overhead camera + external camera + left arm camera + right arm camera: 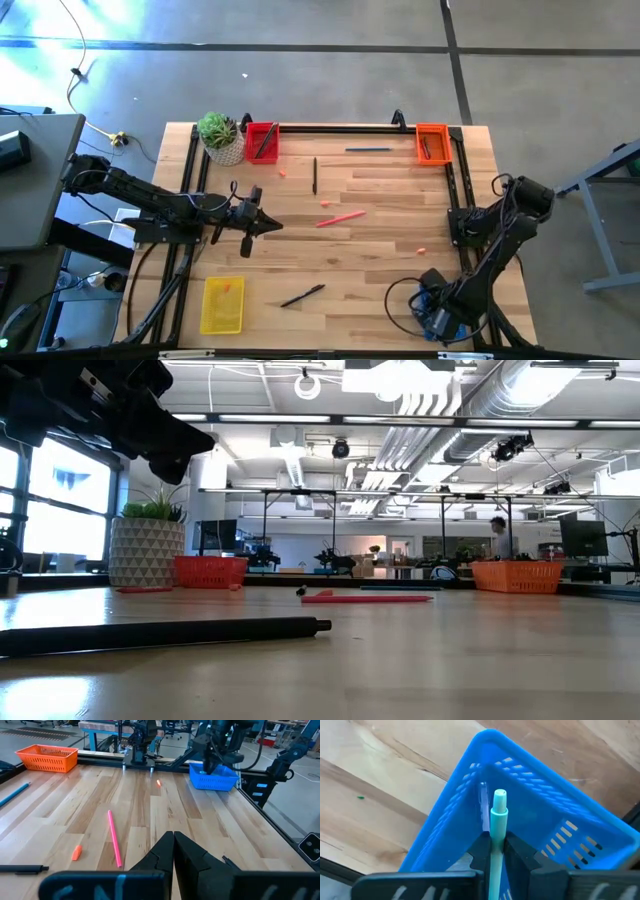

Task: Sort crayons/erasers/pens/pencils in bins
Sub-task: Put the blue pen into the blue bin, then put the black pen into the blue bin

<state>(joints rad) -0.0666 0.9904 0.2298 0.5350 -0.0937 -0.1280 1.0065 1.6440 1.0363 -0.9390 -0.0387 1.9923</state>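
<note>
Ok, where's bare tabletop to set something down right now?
Bare wood lies between the black pen and the blue bin, and right of the pink pencil toward the orange bin. Crowded: the back edge around the red bin and plant pot.

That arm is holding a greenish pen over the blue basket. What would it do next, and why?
Probably open its fingers and let go. The right gripper is shut on the teal pen, which points down into the blue bin, so it should drop inside. The left gripper, shut and empty, waits above mid-table.
</note>
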